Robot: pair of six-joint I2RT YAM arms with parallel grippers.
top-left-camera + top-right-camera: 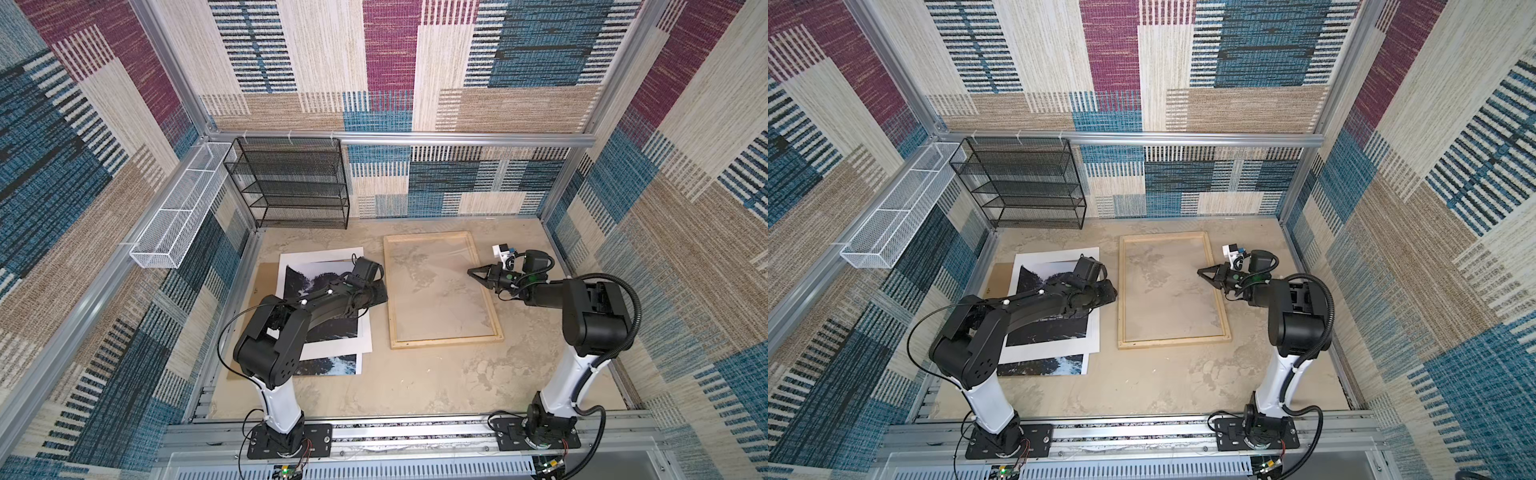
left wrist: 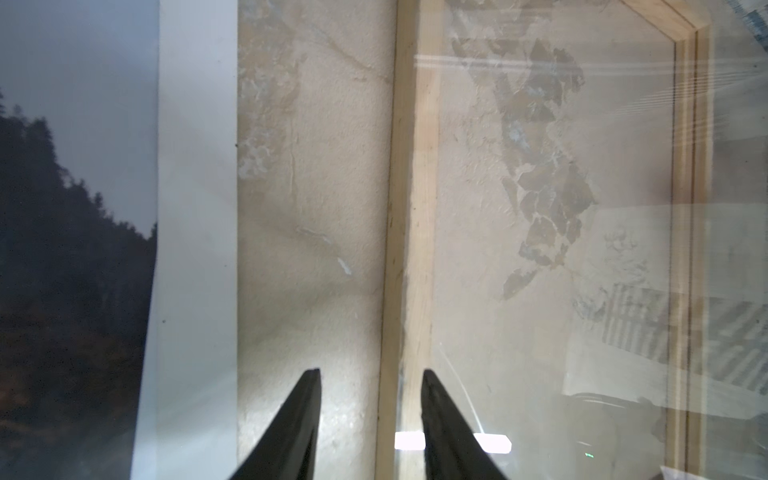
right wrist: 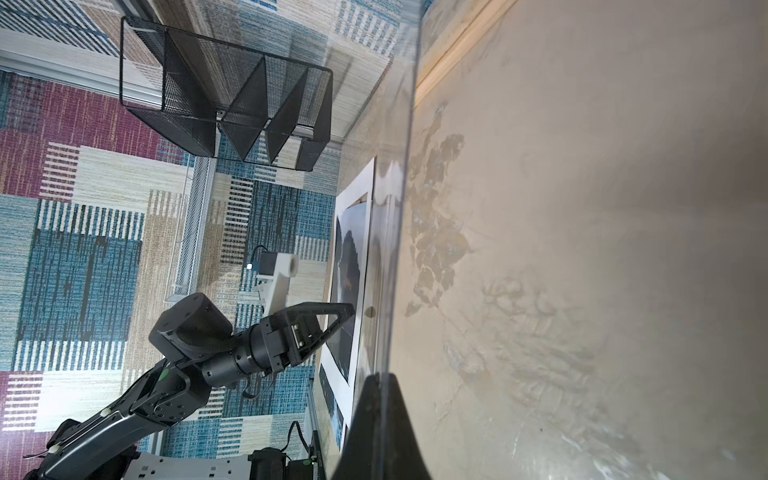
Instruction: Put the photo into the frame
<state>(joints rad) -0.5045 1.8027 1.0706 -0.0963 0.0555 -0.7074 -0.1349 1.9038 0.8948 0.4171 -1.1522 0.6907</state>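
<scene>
The frame (image 1: 446, 338) (image 1: 1175, 343) of pale wood lies flat on the table, right of the middle. My right gripper (image 1: 469, 272) (image 1: 1199, 272) (image 3: 384, 376) is shut on the right-hand edge of the clear pane (image 3: 409, 166) over the frame. On the left lies the photo (image 1: 307, 278) (image 1: 1054, 365) (image 3: 347, 257), mostly covered by a white mat (image 1: 320, 255) (image 2: 195, 208), with its near end sticking out. My left gripper (image 1: 384, 293) (image 1: 1115, 291) (image 2: 372, 374) is open, low over the frame's left bar (image 2: 409, 208). That bar shows between the fingertips (image 2: 309, 399).
A brown backing sheet (image 1: 266, 286) lies under the photo and mat. A black mesh shelf (image 1: 291, 183) stands at the back left, and a white mesh basket (image 1: 178, 216) hangs on the left wall. Metal rails edge the table.
</scene>
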